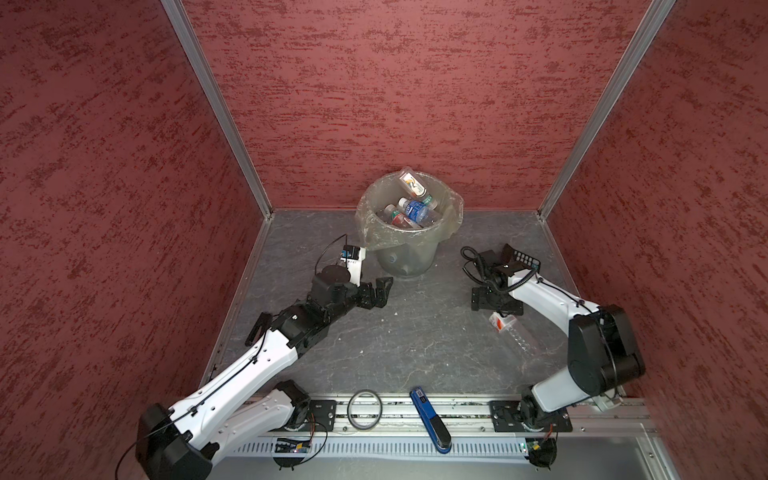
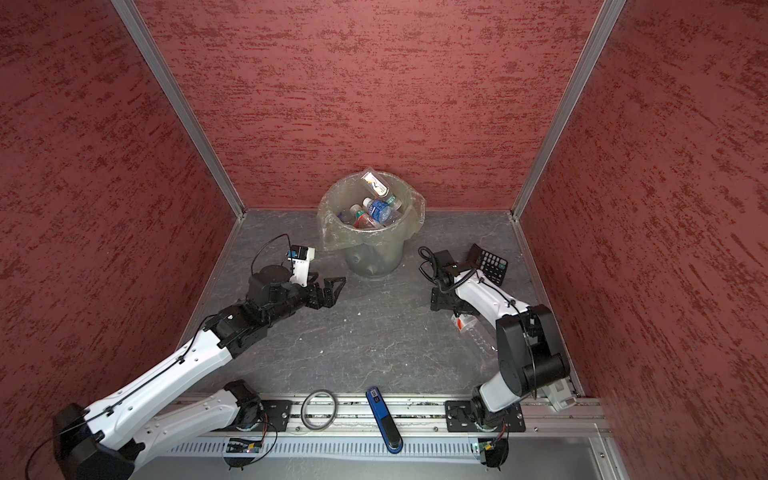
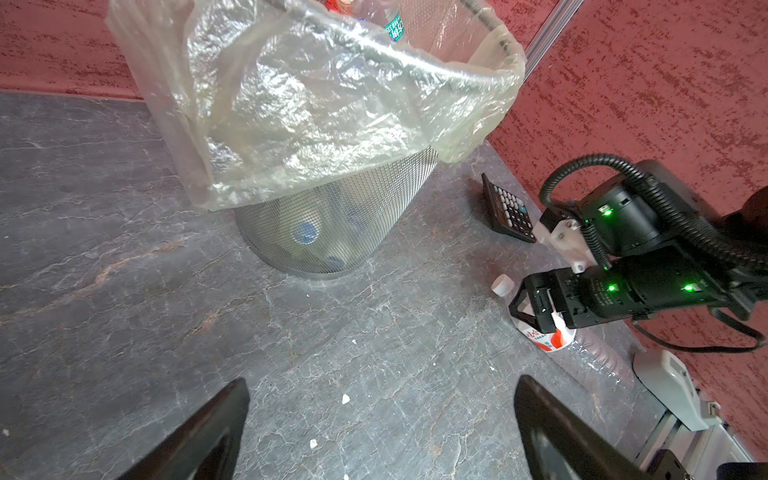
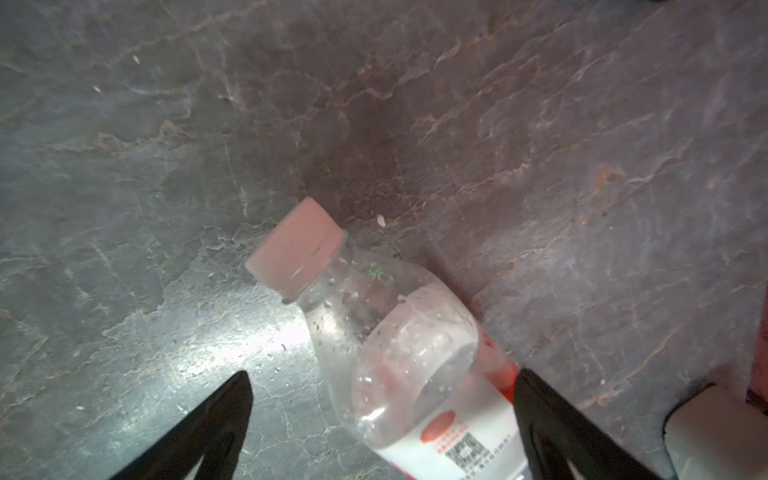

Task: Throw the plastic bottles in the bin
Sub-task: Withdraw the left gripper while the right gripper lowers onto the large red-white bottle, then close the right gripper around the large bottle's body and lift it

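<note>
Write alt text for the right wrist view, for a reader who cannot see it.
A clear plastic bottle with a pale cap and a red-and-white label lies on its side on the grey stone-patterned table. The open right gripper straddles its body with two black fingers, one close against the label.
</note>
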You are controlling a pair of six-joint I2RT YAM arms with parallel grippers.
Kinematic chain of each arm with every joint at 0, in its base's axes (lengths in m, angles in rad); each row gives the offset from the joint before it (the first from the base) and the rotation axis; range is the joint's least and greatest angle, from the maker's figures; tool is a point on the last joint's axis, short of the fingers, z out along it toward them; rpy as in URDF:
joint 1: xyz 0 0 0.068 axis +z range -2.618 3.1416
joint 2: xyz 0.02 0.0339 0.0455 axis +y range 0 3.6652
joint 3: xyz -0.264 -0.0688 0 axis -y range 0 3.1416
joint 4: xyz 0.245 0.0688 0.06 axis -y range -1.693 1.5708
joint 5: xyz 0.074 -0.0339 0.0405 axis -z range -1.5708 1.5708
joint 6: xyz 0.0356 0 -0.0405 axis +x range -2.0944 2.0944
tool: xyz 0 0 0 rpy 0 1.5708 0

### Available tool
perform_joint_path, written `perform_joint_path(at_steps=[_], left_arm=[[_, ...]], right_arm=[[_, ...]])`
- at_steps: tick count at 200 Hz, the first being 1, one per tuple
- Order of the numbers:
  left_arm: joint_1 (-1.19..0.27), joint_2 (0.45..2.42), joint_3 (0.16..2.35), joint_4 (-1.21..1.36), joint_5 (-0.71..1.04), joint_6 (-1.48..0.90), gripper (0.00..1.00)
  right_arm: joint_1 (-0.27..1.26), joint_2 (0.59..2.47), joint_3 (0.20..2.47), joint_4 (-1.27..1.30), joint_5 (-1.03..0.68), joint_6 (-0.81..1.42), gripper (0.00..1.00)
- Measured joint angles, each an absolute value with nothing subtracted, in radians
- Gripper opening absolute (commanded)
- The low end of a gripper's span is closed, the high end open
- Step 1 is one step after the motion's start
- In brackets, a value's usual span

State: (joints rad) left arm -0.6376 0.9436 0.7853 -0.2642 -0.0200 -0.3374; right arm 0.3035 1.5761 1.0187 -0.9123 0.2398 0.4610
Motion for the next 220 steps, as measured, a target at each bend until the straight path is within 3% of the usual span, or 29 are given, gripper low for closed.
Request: perform_joint_path(at_steps=[59, 93, 132, 170, 187, 205, 220], left_arm=[[-0.576, 0.929, 0.772, -0.26, 0.025, -0.345, 1.0], [-0.556, 0.927, 0.765, -0.25, 0.043, -0.352, 1.0], [-0.554, 0.932, 0.764, -0.231, 0.056, -0.363, 1.0], [-0.553, 0.938, 0.764, -0.228, 0.069, -0.37, 1.0], [-0.552, 0.938, 0.764, -0.228, 0.07, -0.371, 1.0], [-0.552, 0.938, 0.762, -0.228, 0.071, -0.377, 1.0], [-0.552, 0.937, 0.757, -0.228, 0.071, -0.382, 1.0]], right_arm=[[0.299, 1.673, 1.02, -0.902, 0.201, 0.436, 0.97], [0.299, 1.671, 1.02, -0.893, 0.171, 0.437, 0.74], [0.299, 1.666, 1.02, -0.844, 0.109, 0.461, 0.54], [0.299, 1.69, 1.054, -0.805, 0.074, 0.482, 0.46], [0.299, 1.721, 1.096, -0.79, 0.063, 0.49, 0.51], [0.299, 1.758, 1.155, -0.772, 0.054, 0.503, 0.8], [0.299, 1.785, 1.203, -0.756, 0.053, 0.502, 0.91]])
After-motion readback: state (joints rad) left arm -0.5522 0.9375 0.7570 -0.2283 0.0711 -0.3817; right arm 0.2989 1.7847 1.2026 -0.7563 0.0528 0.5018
